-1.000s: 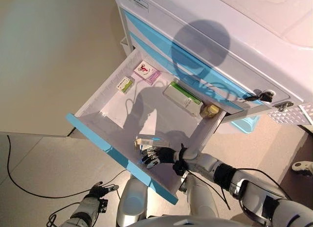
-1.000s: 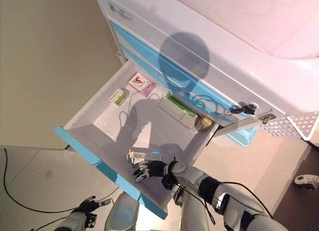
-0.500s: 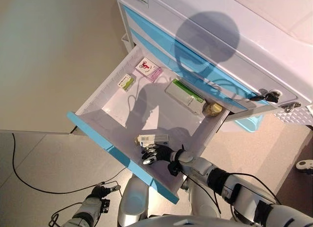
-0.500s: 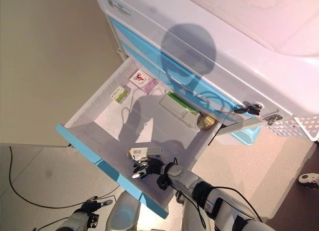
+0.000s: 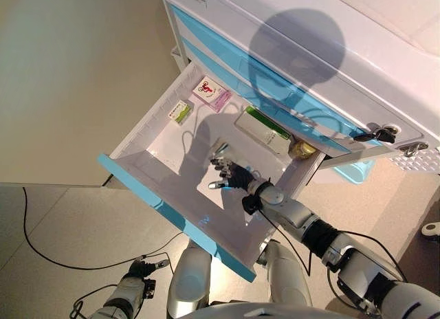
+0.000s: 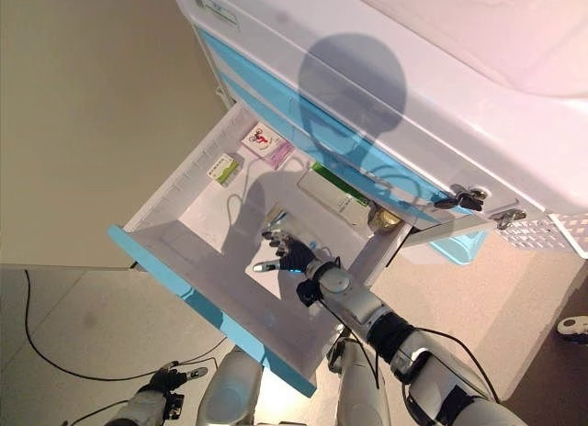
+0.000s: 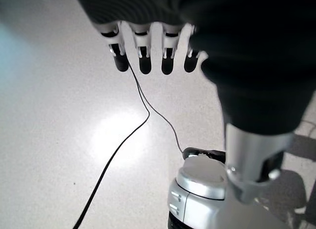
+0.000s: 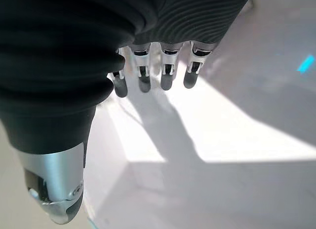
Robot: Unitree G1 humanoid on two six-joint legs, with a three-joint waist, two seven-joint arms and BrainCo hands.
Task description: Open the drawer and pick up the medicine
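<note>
The white drawer with a blue front [image 5: 165,210] stands pulled out of the cabinet. My right hand [image 5: 234,176] hovers over the middle of the drawer floor, fingers open. A small pale medicine box [image 5: 220,151] pokes out, tilted, past its fingertips; the spot near the drawer front where it lay is bare. In the right wrist view the fingers [image 8: 168,71] hang over the white drawer floor and the box is hidden. My left hand [image 5: 141,269] hangs low by the floor, fingers relaxed [image 7: 148,58].
At the back of the drawer lie a pink-and-white box [image 5: 210,93], a small green box [image 5: 180,111], a long green-and-white box [image 5: 265,131] and an amber bottle [image 5: 300,150]. Keys [image 5: 375,134] hang from the cabinet front above.
My right hand has moved from the drawer's front part toward its middle. The pale box no longer lies on the floor there; it now shows at the fingertips.
</note>
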